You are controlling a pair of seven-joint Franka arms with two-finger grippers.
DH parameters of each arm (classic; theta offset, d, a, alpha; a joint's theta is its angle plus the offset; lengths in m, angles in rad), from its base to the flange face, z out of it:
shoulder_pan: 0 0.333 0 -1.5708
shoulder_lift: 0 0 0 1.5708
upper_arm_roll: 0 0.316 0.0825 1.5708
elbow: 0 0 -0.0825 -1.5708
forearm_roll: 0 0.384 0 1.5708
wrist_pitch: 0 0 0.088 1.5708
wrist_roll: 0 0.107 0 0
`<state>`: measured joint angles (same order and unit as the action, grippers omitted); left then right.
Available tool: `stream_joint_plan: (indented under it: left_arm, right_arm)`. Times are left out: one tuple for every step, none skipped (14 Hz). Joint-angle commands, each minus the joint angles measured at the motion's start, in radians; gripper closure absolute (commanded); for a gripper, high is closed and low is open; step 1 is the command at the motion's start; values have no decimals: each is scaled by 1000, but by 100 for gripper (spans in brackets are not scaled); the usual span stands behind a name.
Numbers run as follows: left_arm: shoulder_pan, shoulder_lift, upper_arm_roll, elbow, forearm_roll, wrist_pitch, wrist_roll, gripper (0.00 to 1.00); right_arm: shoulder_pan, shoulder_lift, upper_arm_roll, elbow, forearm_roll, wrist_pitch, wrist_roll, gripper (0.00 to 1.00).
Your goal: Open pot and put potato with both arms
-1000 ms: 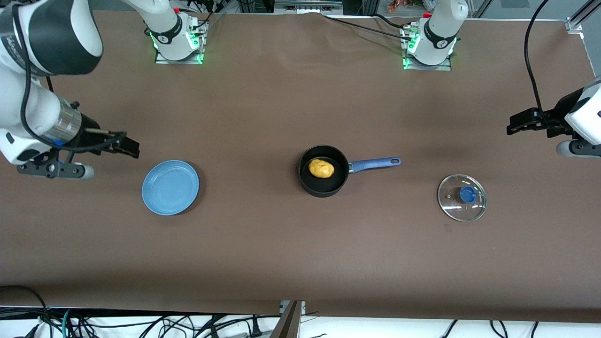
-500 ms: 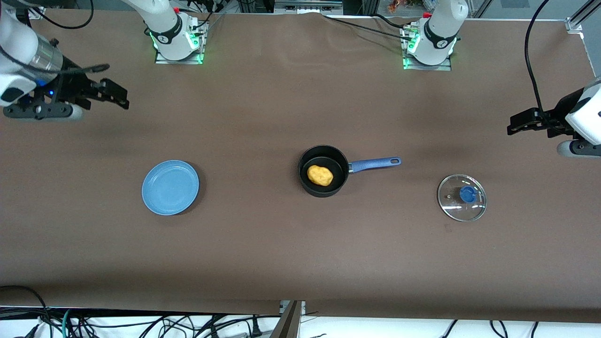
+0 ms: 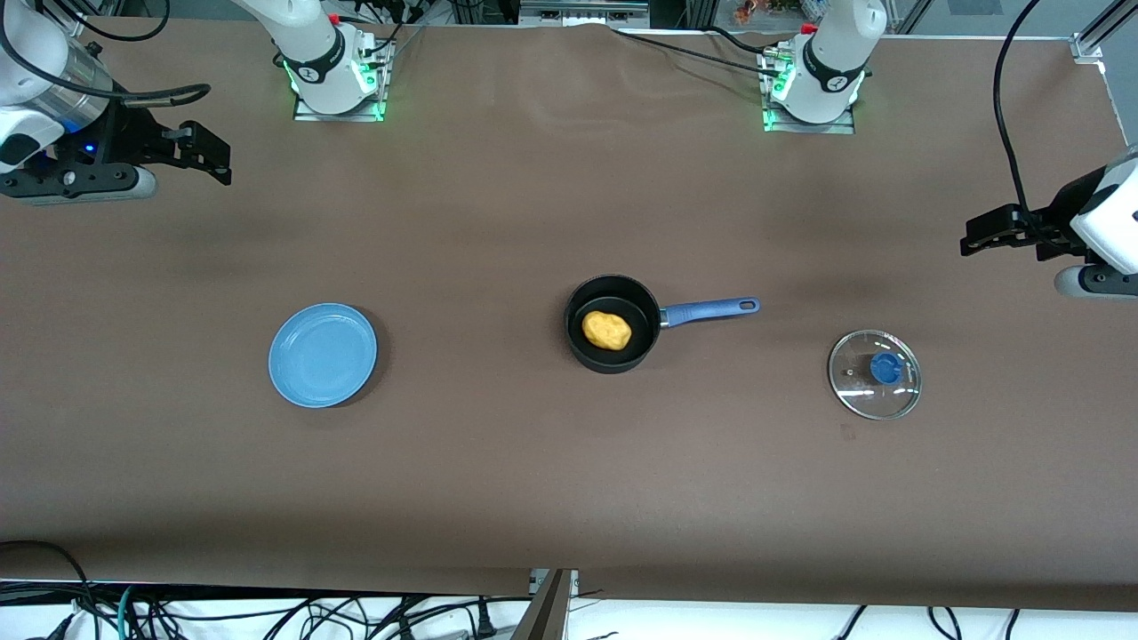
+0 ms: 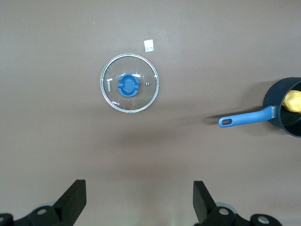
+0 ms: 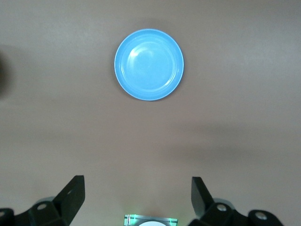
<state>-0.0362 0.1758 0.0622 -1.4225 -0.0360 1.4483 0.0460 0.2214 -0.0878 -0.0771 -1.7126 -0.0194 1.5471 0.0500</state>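
The black pot [image 3: 612,335] with its blue handle [image 3: 711,310] stands uncovered mid-table, and the yellow potato [image 3: 606,330] lies inside it. Its glass lid [image 3: 875,374] with a blue knob rests flat on the table toward the left arm's end; the left wrist view shows the lid [image 4: 130,83], the pot [image 4: 283,108] and a sliver of potato [image 4: 293,100]. My left gripper [image 3: 978,236] hangs open and empty above the table at that end. My right gripper [image 3: 212,156] is open and empty, high over the right arm's end.
A light-blue plate [image 3: 323,355] sits bare toward the right arm's end, also in the right wrist view as the plate [image 5: 149,64]. Both arm bases [image 3: 336,76] stand along the table edge farthest from the front camera. A small white tag [image 4: 149,45] lies beside the lid.
My right arm has risen and drawn back from beside the plate toward its base. The potato has shifted slightly and settled in the pot. The left arm has stayed still.
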Motion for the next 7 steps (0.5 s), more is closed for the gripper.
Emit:
stream_joint_plan:
  left_arm:
    - [2, 4, -4, 13, 27, -6, 12, 0]
    - [2, 4, -4, 13, 27, -6, 12, 0]
    - [2, 4, -4, 13, 27, -6, 12, 0]
    - [2, 4, -4, 13, 27, -6, 12, 0]
    - [2, 4, -4, 13, 27, -6, 12, 0]
    - [2, 4, -4, 14, 27, -6, 12, 0]
    - [2, 13, -5, 33, 27, -8, 14, 0]
  right_arm:
    - [-17, 42, 13, 73, -16, -13, -25, 0]
    - [-17, 42, 13, 74, -16, -28, -24, 0]
    - [-17, 40, 13, 74, -16, -39, -24, 0]
    - [-17, 39, 13, 74, -17, -45, -25, 0]
    - [-17, 37, 13, 74, -19, -51, -30, 0]
    - [-17, 37, 13, 74, -25, -52, -38, 0]
    - [-17, 37, 13, 74, -30, -53, -38, 0]
